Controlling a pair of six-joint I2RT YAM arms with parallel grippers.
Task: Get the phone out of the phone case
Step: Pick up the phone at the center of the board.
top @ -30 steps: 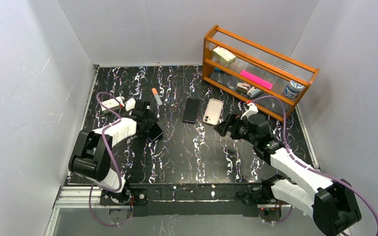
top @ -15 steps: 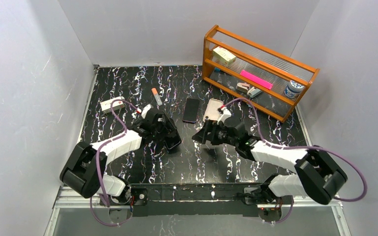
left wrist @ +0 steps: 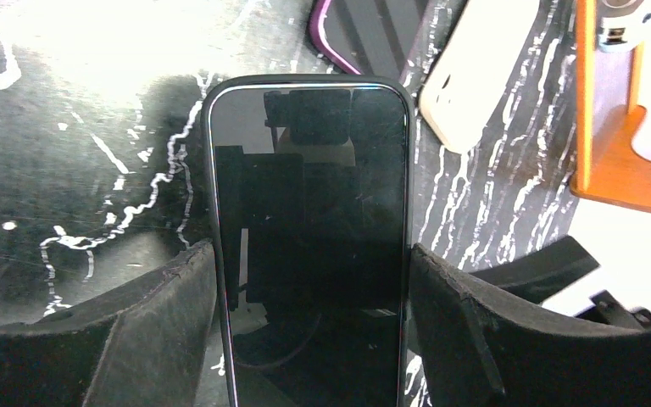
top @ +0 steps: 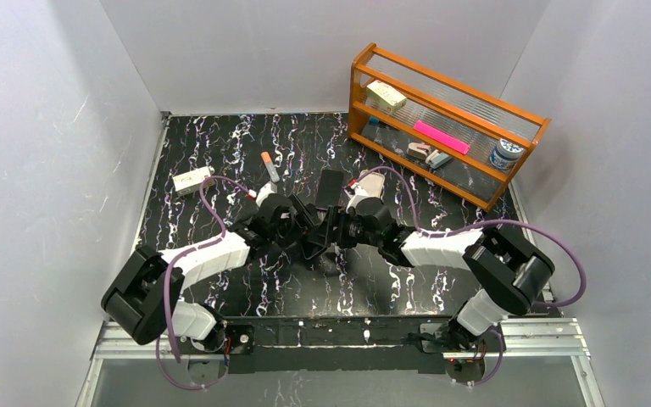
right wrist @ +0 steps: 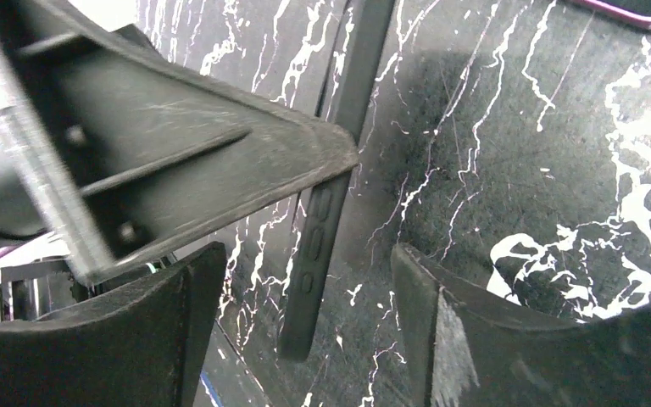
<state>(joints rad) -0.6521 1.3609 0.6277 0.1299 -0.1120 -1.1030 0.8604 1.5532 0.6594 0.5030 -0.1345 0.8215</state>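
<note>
Left gripper (left wrist: 309,288) clamps the phone (left wrist: 309,195), pinched flat between its jaws, phone case (left wrist: 305,80) wrapped round it. Right gripper (right wrist: 305,267) gapes wide, holding nothing, the phone's edge standing between its jaws.

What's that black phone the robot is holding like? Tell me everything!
The black phone in its dark rubbery case is a glossy rounded rectangle. Its screen is off and mirrors the camera. The left tool pinches its long edges. Seen edge-on from the right wrist, the case shows raised side buttons, and the open right tool straddles it without gripping.
</note>
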